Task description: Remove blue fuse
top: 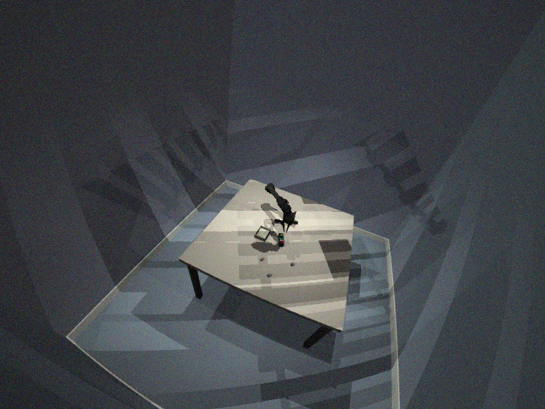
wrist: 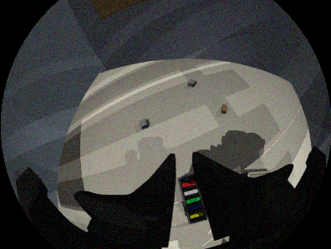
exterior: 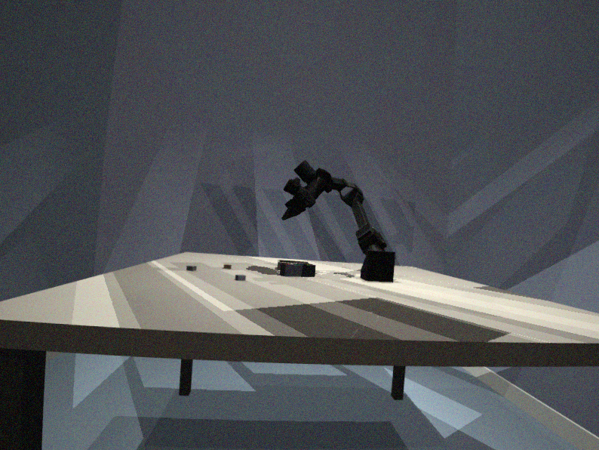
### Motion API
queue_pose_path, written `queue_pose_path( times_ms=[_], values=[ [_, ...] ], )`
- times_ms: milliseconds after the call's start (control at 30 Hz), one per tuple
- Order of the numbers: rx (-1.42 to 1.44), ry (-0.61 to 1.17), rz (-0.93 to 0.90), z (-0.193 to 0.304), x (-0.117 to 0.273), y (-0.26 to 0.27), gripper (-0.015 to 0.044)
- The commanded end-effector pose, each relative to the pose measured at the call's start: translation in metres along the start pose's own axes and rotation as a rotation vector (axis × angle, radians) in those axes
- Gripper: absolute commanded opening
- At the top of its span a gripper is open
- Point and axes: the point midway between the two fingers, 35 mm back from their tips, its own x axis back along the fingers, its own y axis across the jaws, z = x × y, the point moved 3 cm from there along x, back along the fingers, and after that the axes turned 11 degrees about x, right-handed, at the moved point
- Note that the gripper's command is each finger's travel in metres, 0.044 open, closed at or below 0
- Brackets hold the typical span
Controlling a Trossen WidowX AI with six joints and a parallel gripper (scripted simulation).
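Black parallel-jaw tool (wrist: 182,165) high above dark rectangular fuse block (wrist: 192,202).
Slightly parted, grasping nothing; blue fuse (wrist: 192,208) seated in block on pale desk (wrist: 122,137).

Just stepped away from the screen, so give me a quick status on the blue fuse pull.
Gripper slightly open, empty, high above fuse block. Blue fuse seated in block. Tray beside block. Nothing blocking descent.

Table (top: 219,255): pale beige top banded with grey stripes and one dark grey rectangle toward its right edge; dark legs.
Fuse block (wrist: 192,201): black, holding fuses in a row: red (wrist: 189,185), white (wrist: 190,192), green (wrist: 192,200), blue (wrist: 193,208), yellow (wrist: 195,215).
Tray (top: 263,232): grey floor, pale rim.
Arm (exterior: 360,220): black throughout.
Three small blocks (wrist: 145,123): grey or brownish.
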Motion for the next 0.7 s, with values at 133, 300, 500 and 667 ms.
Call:
queue_pose_path(
  times_ms=[133,300,500,667],
  values=[
    [1.460,0.523,-0.485,0.089,-0.042,0.000,0.0074],
    [1.713,0.571,-0.673,0.103,-0.044,-0.004,0.0074],
    [1.713,0.571,-0.674,0.103,-0.043,-0.003,0.0074],
    [1.713,0.571,-0.674,0.103,-0.043,-0.003,0.0074]
  ],
)
